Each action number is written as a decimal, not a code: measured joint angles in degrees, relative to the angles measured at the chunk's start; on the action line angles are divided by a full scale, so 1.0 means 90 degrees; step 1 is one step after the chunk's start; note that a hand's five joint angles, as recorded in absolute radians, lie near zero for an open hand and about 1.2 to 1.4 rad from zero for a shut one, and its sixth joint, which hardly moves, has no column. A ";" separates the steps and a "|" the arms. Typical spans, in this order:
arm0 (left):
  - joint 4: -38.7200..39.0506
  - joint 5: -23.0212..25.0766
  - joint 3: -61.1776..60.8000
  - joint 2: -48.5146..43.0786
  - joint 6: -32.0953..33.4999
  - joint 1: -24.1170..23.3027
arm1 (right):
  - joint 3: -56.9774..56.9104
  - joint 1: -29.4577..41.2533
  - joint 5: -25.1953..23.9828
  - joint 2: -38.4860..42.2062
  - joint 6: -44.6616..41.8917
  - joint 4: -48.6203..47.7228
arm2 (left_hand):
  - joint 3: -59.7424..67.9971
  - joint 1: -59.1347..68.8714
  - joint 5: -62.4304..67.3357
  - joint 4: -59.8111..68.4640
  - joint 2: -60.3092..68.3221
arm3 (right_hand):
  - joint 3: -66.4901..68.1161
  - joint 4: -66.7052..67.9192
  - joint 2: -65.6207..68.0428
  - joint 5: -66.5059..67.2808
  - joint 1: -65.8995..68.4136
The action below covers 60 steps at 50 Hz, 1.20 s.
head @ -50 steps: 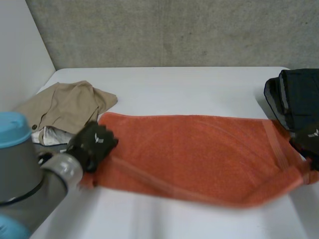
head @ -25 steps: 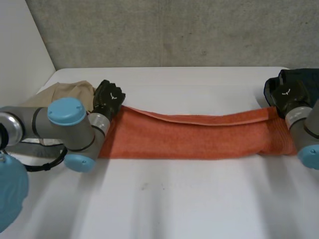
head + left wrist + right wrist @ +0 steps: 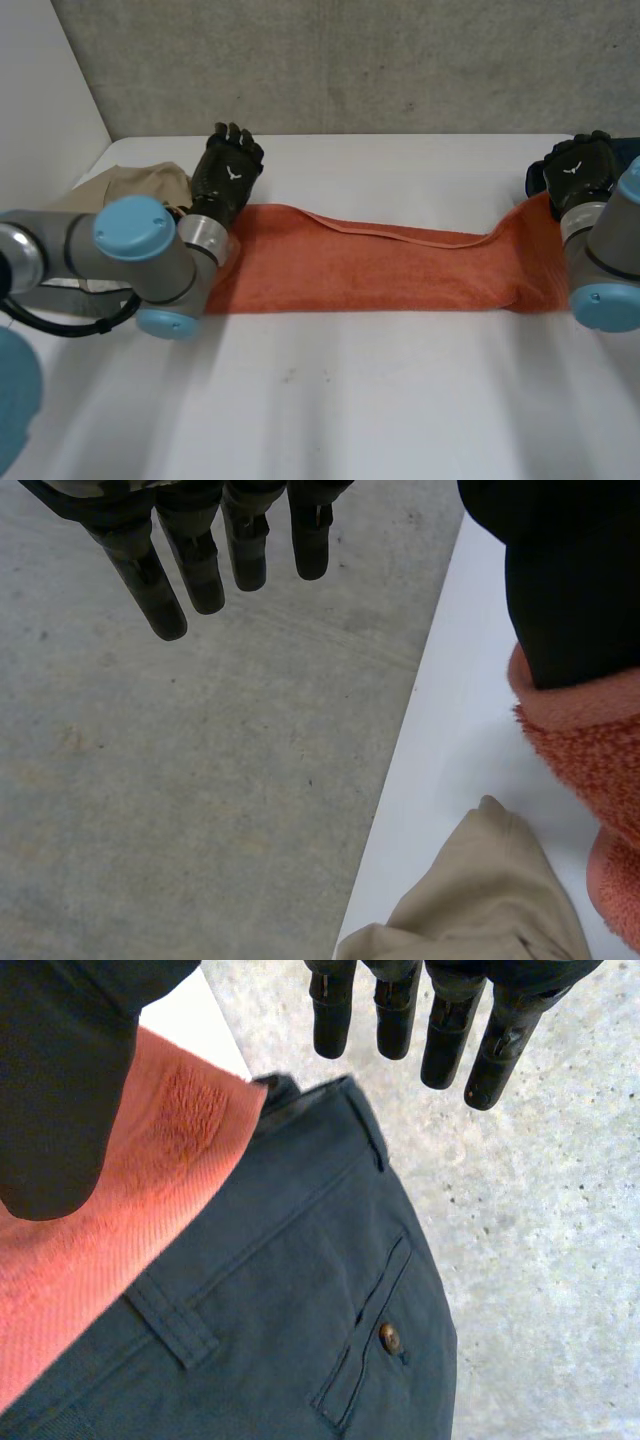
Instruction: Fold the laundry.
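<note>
We count three pieces of laundry here: one orange towel (image 3: 380, 270), one beige garment (image 3: 140, 185) and one pair of dark trousers (image 3: 300, 1300). The towel lies on the white surface (image 3: 380, 400) as a long narrow strip running between the two arms, with a layer's edge showing along its top. The left robot hand (image 3: 228, 175) is at the towel's left end, just beside the beige garment. Its fingers (image 3: 140, 570) are straight and spread, thumb apart, pinching nothing. The right robot hand (image 3: 577, 178) is at the right end, where the towel touches the trousers. Its fingers (image 3: 447, 1030) are straight too, and it holds nothing.
</note>
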 measured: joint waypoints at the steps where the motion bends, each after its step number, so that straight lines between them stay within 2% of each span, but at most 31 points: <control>1: -0.0049 -0.0003 -0.0167 0.0206 -0.0070 0.0018 | 0.0069 -0.0003 -0.0061 -0.0126 0.0087 0.0079 | 0.0000 0.0000 0.0000 -0.0001 0.0000 | 0.0000 0.0001 0.0000 0.0000 0.0000; 7: -0.0430 0.0020 -0.0986 0.1264 -0.0721 0.0089 | 0.0357 -0.0046 -0.0566 -0.0756 0.0651 0.0692 | 0.0000 0.0000 0.0000 -0.0001 0.0000 | 0.0000 0.0000 0.0000 0.0000 0.0000; 10: -0.0795 0.0045 -0.1428 0.1915 -0.1392 0.0126 | 0.0473 -0.0080 -0.0926 -0.1069 0.1050 0.1150 | 0.0000 0.0000 0.0000 0.0000 0.0000 | 0.0000 0.0000 0.0000 0.0000 0.0000; 16: -0.1433 0.0075 -0.1860 0.2522 -0.2409 0.0247 | 0.0605 -0.0118 -0.1339 -0.1464 0.1546 0.1779 | 0.0001 0.0002 0.0000 0.0000 0.0001 | 0.0000 0.0000 0.0000 0.0000 0.0000; 21: -0.1714 0.0037 -0.1848 0.2457 -0.2668 0.0304 | 0.0699 -0.0127 -0.1475 -0.1554 0.1625 0.1950 | 0.0038 0.0036 0.0028 0.0050 0.0048 | 0.0000 0.0000 0.0000 0.0000 0.0000; 31: -0.2271 -0.0263 -0.1282 0.1472 -0.2648 0.0285 | 0.0822 -0.0188 -0.1527 -0.1538 0.1542 0.1955 | 0.0912 0.1106 0.0895 0.1011 0.0970 | 0.0000 0.0000 0.0000 0.0000 0.0000; 33: -0.2394 -0.0310 -0.1179 0.1317 -0.2644 0.0276 | 0.0810 -0.0222 -0.1544 -0.1539 0.1533 0.1958 | 0.1803 0.1991 0.1703 0.1823 0.1851 | 0.0000 0.0000 0.0000 0.0000 0.0000; 34: -0.2526 -0.0346 -0.1073 0.1165 -0.2643 0.0266 | 0.0790 -0.0261 -0.1574 -0.1539 0.1521 0.1967 | 0.2675 0.3041 0.2621 0.2762 0.2729 | 0.0000 0.0000 -0.0001 0.0000 0.0000; 36: -0.2683 -0.0375 -0.0957 0.1006 -0.2645 0.0256 | 0.0761 -0.0302 -0.1632 -0.1540 0.1497 0.1988 | 0.3603 0.4080 0.3524 0.3691 0.3667 | 0.0000 0.0000 -0.0001 0.0000 0.0000; 37: -0.2760 -0.0385 -0.0907 0.0941 -0.2645 0.0251 | 0.0738 -0.0323 -0.1679 -0.1541 0.1468 0.2002 | 0.4858 0.5405 0.4776 0.4961 0.5046 | 0.0000 0.0000 -0.0001 0.0000 0.0000; 38: -0.2795 -0.0389 -0.0883 0.0913 -0.2645 0.0249 | 0.0726 -0.0333 -0.1708 -0.1541 0.1449 0.2011 | 0.4858 0.5405 0.4776 0.4961 0.5046 | 0.0000 0.0000 -0.0001 0.0000 0.0000; 39: -0.2891 -0.0402 -0.0826 0.0844 -0.2646 0.0247 | 0.0692 -0.0353 -0.1799 -0.1542 0.1384 0.2031 | 0.5875 0.6235 0.5742 0.5943 0.5964 | 0.0000 0.0000 -0.0001 0.0000 0.0000; 45: -0.3058 -0.0416 -0.0725 0.0819 -0.2661 0.0239 | 0.0549 -0.0359 -0.2215 -0.1484 0.0995 0.2054 | 0.6198 0.6236 0.5923 0.6317 0.6286 | 0.0000 0.0000 0.0000 0.0000 0.0000; 50: -0.3059 -0.0415 -0.0742 0.1062 -0.2682 0.0191 | 0.0229 -0.0309 -0.2531 -0.1099 0.0411 0.2007 | 0.6076 0.6111 0.5840 0.6205 0.6160 | 0.0001 0.0001 0.0000 0.0000 0.0001; 53: -0.3049 -0.0415 -0.0779 0.1215 -0.2689 0.0133 | -0.0046 -0.0292 -0.2551 -0.0754 0.0129 0.1986 | 0.5518 0.5556 0.5420 0.5606 0.5541 | 0.0007 0.0001 0.0001 0.0001 0.0001; 54: -0.3045 -0.0419 -0.0814 0.1308 -0.2693 0.0070 | -0.0256 -0.0282 -0.2528 -0.0501 -0.0027 0.1977 | 0.4225 0.4080 0.4162 0.4284 0.4256 | 0.0034 0.0016 0.0021 0.0010 0.0020; 55: -0.3042 -0.0421 -0.0843 0.1365 -0.2695 0.0015 | -0.0392 -0.0276 -0.2496 -0.0341 -0.0106 0.1973 | 0.3358 0.3215 0.3281 0.3395 0.3374 | 0.0071 0.0018 0.0021 0.0023 0.0024; 59: -0.3042 -0.0428 -0.0917 0.1456 -0.2696 -0.0108 | -0.0720 -0.0264 -0.2384 0.0011 -0.0239 0.1966 | 0.2841 0.2844 0.2744 0.2868 0.2857 | 0.0182 0.0029 0.0045 0.0039 0.0024; 60: -0.3038 -0.0433 -0.1021 0.1542 -0.2697 -0.0254 | -0.1140 -0.0250 -0.2213 0.0438 -0.0336 0.1964 | 0.2474 0.2542 0.2349 0.2499 0.2485 | 0.0371 0.0182 0.0224 0.0238 0.0025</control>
